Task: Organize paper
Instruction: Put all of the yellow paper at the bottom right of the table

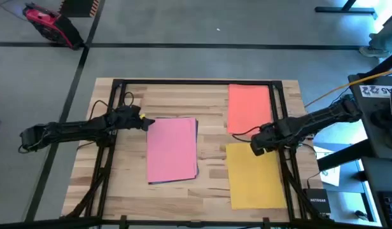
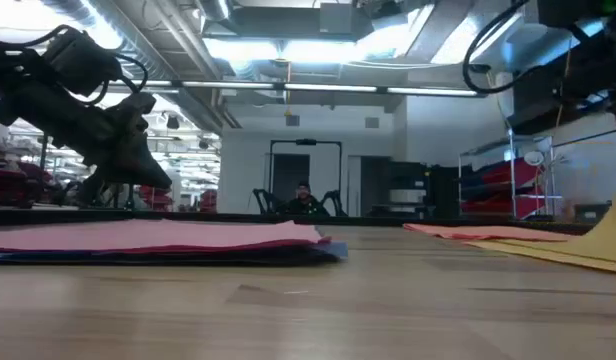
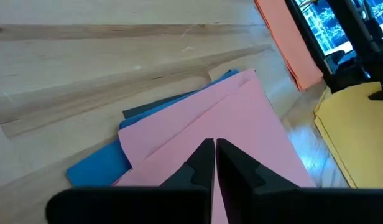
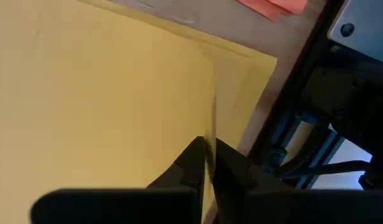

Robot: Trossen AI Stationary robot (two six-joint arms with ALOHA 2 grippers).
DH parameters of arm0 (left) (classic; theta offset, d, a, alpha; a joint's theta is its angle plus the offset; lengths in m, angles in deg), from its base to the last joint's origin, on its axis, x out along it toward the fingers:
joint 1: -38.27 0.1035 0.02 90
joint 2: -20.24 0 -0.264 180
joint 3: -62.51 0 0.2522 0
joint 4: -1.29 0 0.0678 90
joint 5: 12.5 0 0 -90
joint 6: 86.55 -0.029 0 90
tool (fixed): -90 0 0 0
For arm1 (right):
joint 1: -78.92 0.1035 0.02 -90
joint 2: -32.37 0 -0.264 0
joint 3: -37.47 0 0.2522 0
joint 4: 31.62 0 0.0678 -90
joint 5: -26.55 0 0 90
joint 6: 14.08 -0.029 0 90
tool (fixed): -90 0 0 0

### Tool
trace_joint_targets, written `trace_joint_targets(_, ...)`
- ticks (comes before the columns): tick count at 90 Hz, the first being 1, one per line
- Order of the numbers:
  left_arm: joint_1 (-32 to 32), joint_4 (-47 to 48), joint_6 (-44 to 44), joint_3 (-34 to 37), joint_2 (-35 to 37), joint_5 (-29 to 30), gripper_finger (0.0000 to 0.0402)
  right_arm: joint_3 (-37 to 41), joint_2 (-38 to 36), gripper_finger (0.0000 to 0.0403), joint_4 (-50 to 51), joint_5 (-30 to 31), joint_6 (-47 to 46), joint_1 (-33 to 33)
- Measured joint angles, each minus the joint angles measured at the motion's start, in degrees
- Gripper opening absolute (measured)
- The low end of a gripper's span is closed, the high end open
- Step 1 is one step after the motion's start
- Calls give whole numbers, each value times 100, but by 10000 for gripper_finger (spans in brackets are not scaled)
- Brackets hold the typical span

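High view: one pink sheet, one orange-red sheet, one yellow sheet.

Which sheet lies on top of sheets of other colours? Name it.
The pink sheet: blue and dark edges peek from beneath it. The orange and yellow sheets show only their own colour beneath.
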Motion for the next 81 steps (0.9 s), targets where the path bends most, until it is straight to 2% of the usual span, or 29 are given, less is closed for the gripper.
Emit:
trace_joint_targets(20,-1,2,-2,0,0,49,0,0,0,121,357,-13,102,0)
trace_joint_targets(29,1,2,1,0,1,49,0,0,0,136,369,-106,340,0)
trace_joint_targets(37,1,4,35,0,0,49,0,0,0,117,339,-160,461,0)
trace_joint_targets(48,1,2,66,0,0,18,0,0,0,33,18,-93,590,0)
trace_joint_targets(52,1,2,74,0,0,-60,0,0,0,14,-202,14,607,0)
trace_joint_targets(67,0,4,241,0,0,-235,0,0,165,3,-1895,632,161,-2)
trace_joint_targets(81,0,75,238,0,2,-237,0,-2,875,1,-3449,1396,277,2)
